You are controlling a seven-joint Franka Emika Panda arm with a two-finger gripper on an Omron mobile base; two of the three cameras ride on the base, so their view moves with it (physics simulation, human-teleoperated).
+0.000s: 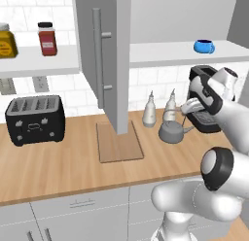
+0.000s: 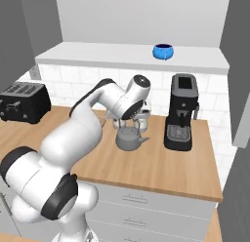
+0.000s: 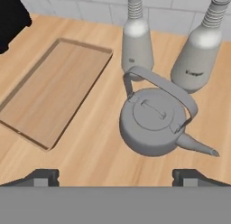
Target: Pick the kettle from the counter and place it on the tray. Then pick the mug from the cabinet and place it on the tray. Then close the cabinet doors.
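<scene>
Two dark fingertips (image 3: 41, 177) are standing wide apart and gripping nothing, with the gripper (image 3: 116, 178) hanging above the kettle (image 3: 155, 121). That kettle is sitting upright on the counter (image 3: 90, 155), not yet lifted, its wire handle arching over the lid and its spout pointing away from the tray (image 3: 54, 90), which is lying bare and flat a little way off. Two bottles (image 3: 136, 42) are crowding in just behind the kettle, and that seems the main hazard: a descent drifting toward them could be knocking one over, while jaws closing off-centre on the thin handle could be letting it slip or tipping the kettle. The hand view is giving the handle's arc and the gap to the bottles plainly. The left base view is showing what it is missing: the mug (image 1: 204, 46) waiting on the shelf of the cabinet (image 1: 180, 53), an open cabinet door (image 1: 104, 60) hanging over the tray, and a toaster (image 1: 35, 119). The right base view is adding the coffee machine (image 2: 181, 111) standing beside the kettle.
</scene>
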